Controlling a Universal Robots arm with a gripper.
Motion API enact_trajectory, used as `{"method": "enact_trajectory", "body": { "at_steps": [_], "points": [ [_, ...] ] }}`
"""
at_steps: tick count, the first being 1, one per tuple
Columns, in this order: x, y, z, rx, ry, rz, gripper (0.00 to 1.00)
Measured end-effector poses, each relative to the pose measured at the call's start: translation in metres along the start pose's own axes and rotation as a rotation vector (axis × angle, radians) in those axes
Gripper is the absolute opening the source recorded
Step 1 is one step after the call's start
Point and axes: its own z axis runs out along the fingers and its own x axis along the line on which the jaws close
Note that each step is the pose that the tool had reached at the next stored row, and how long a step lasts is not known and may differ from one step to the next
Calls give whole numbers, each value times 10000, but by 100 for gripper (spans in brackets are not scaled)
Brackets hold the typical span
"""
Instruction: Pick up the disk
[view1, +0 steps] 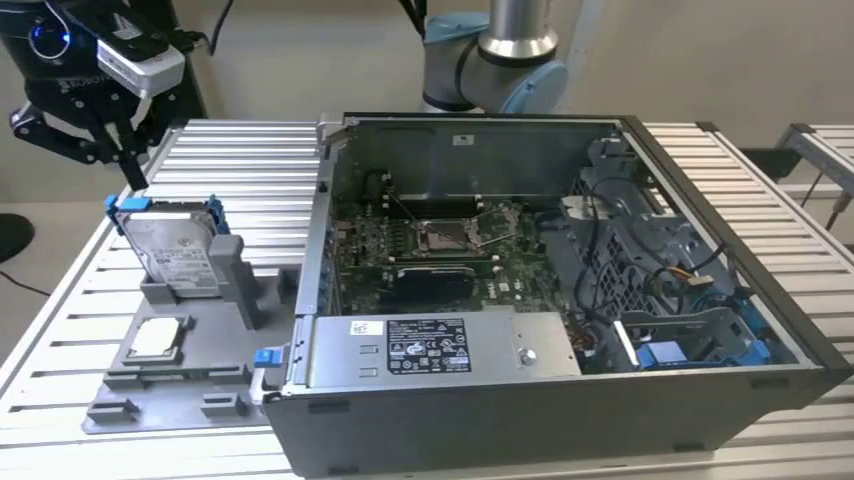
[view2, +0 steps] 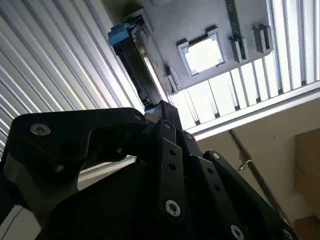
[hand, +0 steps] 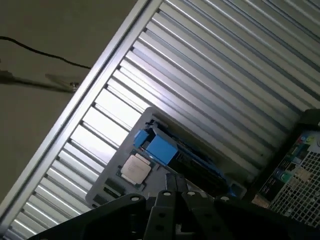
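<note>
- The claw (view1: 118, 165) hangs in the air over the table (view1: 74, 300), at the exterior view's left.
- It is black, and it is up above the disk (view1: 174, 245) and a bit off to the side.
- The claw does not touch the disk.
- I cannot tell how far open the claw is.
- The disk stands up on its edge in a slot of a grey holder (view1: 200, 395).
- The disk is silver with a white label, and it has a blue frame round it.
- The holder sits on the table, just beside a big open computer box (view1: 534, 420).
- A small flat silver chip (view1: 156, 338) lies in the same holder, near the disk and closer to the camera.
- In the second wrist view, the claw (view2: 162, 107) points down at the disk (view2: 140, 65), and the chip (view2: 202, 54) is beside it.
- In the first wrist view, the claw (hand: 175, 181) is over the disk (hand: 162, 147), with the chip (hand: 134, 169) next to it.
- Inside the box there is a green board (view1: 441, 240) and a grey power box (view1: 441, 345) with a black label.
</note>
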Motion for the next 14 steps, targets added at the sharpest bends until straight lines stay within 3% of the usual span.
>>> {"method": "enact_trajectory", "body": {
  "at_steps": [14],
  "points": [
    [0,0,0,130,136,-2551,0]
  ]
}}
